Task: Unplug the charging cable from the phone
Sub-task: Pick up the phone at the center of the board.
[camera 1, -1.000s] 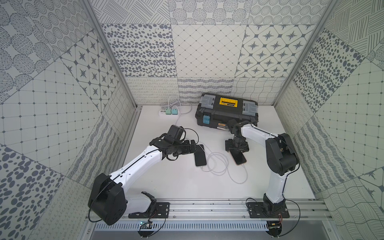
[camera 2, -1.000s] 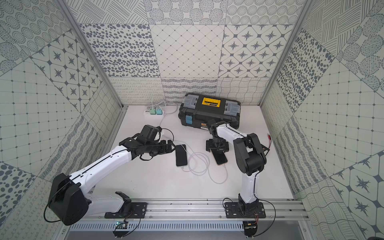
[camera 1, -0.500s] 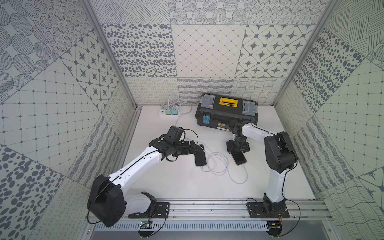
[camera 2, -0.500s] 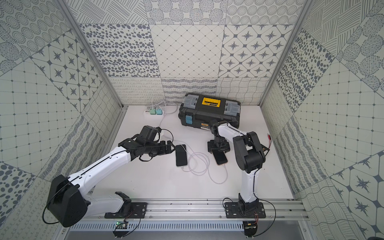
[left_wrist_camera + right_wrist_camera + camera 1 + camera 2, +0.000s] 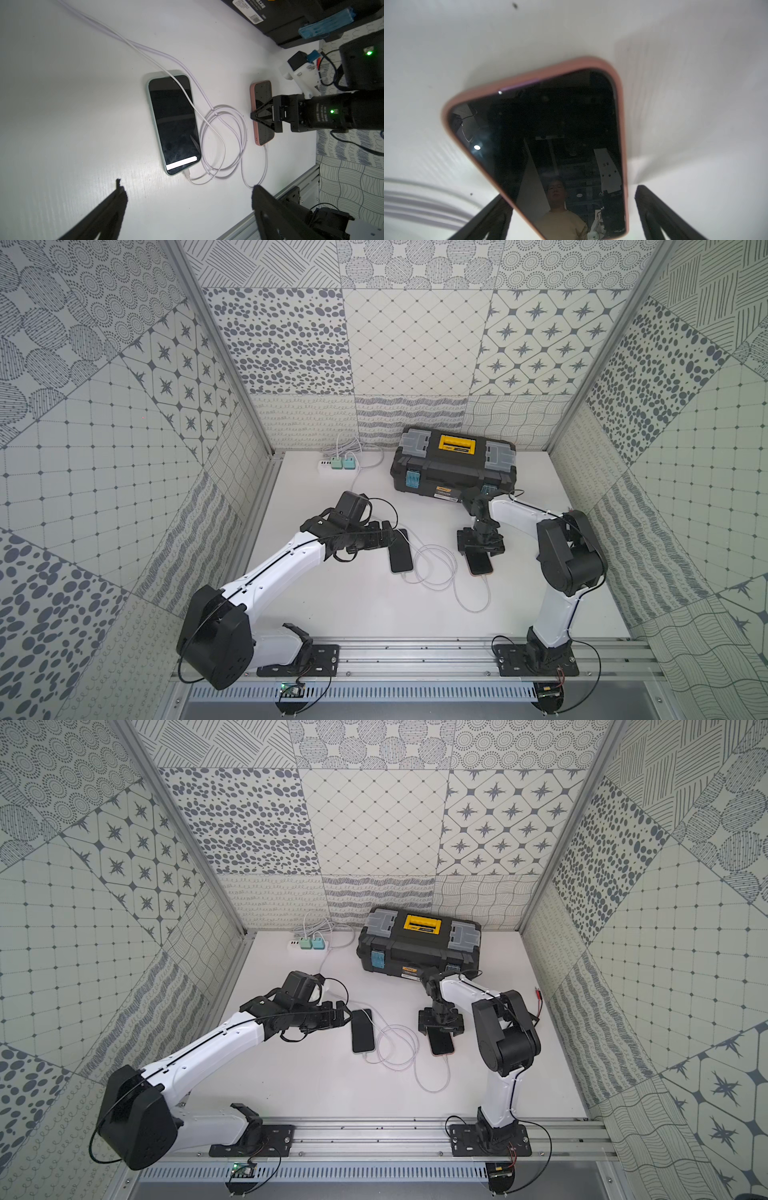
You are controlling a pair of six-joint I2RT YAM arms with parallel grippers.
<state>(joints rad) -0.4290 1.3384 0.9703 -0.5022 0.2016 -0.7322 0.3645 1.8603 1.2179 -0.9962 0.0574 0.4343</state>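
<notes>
L arm (image 5: 282, 566) & R arm (image 5: 517, 514): white links, blk joints/cables, green LEDs (image 5: 332, 111).

The table (image 5: 374, 614) holds one green-cased phone (image 5: 401, 556), one pink-cased phone (image 5: 481, 565), two white cables (image 5: 267, 160), two teal chargers (image 5: 350, 462), one power strip (image 5: 323, 465) and one toolbox (image 5: 453, 466).

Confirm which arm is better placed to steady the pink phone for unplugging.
Right. The right fingers stand open astride the pink phone; the left fingers are open over by the green phone.

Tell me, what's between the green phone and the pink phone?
Coiled loops of white charging cable lie between the green phone and the pink phone; the left wrist view shows it best.
</notes>
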